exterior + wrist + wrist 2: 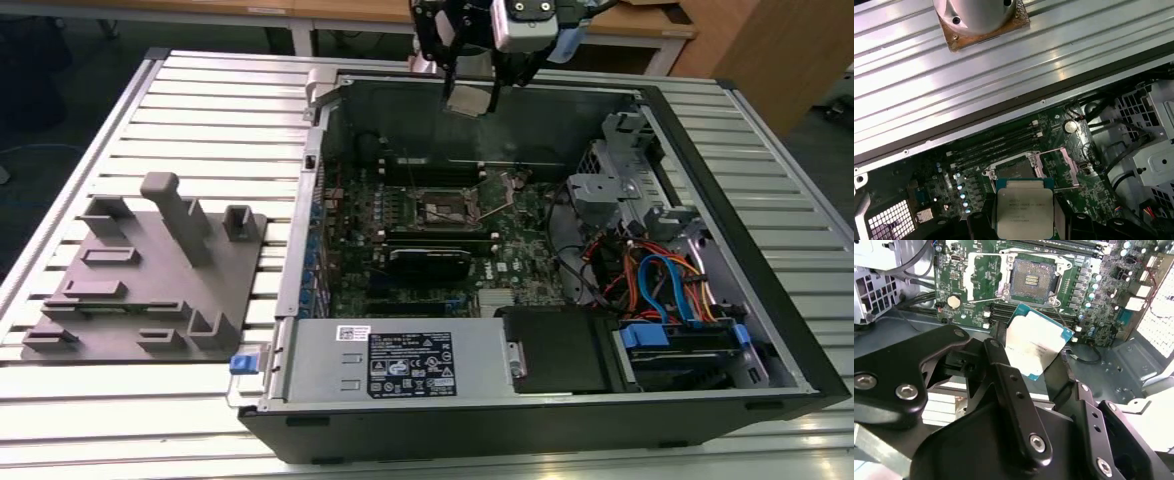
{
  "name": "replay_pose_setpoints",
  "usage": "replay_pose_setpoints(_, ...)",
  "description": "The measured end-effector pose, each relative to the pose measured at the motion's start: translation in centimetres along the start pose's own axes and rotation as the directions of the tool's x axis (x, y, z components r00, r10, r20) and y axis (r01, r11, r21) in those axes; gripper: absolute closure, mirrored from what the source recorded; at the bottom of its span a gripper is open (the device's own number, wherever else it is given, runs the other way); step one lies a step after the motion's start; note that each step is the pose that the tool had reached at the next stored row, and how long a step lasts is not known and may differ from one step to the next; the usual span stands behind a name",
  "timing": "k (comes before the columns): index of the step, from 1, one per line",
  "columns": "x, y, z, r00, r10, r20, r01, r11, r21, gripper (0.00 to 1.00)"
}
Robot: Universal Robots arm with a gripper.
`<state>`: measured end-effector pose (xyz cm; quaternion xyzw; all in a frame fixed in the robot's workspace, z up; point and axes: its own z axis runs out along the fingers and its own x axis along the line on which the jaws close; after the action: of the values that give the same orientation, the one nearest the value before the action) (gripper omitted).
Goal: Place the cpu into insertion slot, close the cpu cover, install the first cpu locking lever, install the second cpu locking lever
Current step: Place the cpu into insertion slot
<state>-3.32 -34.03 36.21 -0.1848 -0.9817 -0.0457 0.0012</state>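
My gripper [473, 95] hangs above the far wall of the open computer case [307, 300], shut on the cpu [470, 98]. The cpu is a flat square chip with a pale silver top, held by its edges between the black fingers [996, 347] in both wrist views [1036, 342] [1025, 212]. Well below it on the green motherboard lies the insertion slot [451, 208] [1033, 282] [1015, 170], uncovered and empty. The cpu cover [981, 277] [1066, 159], a thin silver frame, is swung open beside the slot.
A grey fixture plate [147, 280] with upright blocks sits on the slatted table at the exterior view's left. Inside the case are memory slots [427, 165], a drive cage [614, 180], coloured cables [654, 280] and the power supply [400, 360]. The arm's round base flange [979, 15] stands on the table.
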Motion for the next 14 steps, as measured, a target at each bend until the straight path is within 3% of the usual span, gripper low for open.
replay_pose_setpoints(5, 0.0, 0.0, 0.0, 0.9994, 0.035, 0.0032, -0.035, 0.9994, -0.0007, 0.46)
replay_pose_setpoints(14, 0.0, 0.0, 0.01, 0.9992, 0.04, 0.0036, -0.04, 0.9992, -0.0009, 0.46)
